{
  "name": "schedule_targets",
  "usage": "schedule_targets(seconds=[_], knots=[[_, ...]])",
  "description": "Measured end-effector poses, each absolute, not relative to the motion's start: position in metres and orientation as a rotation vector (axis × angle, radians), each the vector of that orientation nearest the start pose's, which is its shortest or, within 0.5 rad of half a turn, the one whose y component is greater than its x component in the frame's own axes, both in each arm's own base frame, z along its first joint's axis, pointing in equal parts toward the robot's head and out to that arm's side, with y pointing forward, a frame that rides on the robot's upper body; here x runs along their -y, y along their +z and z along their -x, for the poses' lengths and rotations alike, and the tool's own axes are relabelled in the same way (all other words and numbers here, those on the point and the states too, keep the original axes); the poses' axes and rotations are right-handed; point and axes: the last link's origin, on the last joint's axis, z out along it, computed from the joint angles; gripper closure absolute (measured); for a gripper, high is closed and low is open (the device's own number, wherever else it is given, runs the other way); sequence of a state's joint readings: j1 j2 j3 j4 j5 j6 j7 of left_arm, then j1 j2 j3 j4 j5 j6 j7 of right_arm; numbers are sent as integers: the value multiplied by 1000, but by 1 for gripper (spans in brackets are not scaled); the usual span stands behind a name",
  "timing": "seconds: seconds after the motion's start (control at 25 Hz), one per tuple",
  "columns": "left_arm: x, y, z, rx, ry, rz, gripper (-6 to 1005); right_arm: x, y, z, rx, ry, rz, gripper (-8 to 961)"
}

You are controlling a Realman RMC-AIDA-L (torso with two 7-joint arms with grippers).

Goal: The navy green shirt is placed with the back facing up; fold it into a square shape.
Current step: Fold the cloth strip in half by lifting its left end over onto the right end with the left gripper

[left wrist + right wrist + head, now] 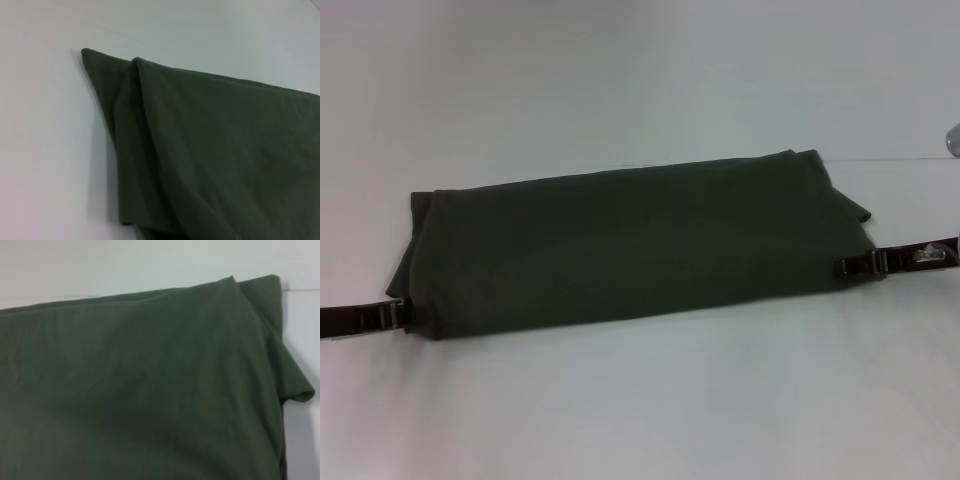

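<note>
Olive navy green shirt (630, 240) lies folded long; left gripper (402, 313) and right gripper (848, 266) pinch its ends (near corners)

Bare table (640, 420) all round shirt (630, 245); left gripper (402, 314), right gripper (844, 267) block its ends

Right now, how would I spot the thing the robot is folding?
On the white table, the navy green shirt lies folded into a long band. A left gripper and a right gripper meet its two ends. It is the only dark cloth there.
</note>
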State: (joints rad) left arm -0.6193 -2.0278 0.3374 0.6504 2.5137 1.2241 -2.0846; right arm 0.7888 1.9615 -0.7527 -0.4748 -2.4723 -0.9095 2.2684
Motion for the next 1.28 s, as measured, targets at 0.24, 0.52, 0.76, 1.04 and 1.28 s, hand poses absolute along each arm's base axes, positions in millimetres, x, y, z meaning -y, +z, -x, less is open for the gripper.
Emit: schedule_targets(seconds=[0.24, 0.52, 0.76, 1.04, 1.28], knots=[[-365, 43, 343, 1552, -355, 2060, 974, -431, 20, -300, -1370, 74, 2105, 386], [-366, 43, 343, 1553, -358, 2056, 974, -432, 24, -303, -1334, 75, 2099, 669], [-366, 43, 342, 1555, -362, 2058, 973, -432, 30, -306, -1320, 83, 2094, 878], [-368, 43, 340, 1555, -365, 2061, 974, -430, 29, -307, -1324, 76, 2101, 920], [-366, 46, 338, 1557, -364, 2088, 973, -424, 35, -307, -1338, 85, 2135, 912]])
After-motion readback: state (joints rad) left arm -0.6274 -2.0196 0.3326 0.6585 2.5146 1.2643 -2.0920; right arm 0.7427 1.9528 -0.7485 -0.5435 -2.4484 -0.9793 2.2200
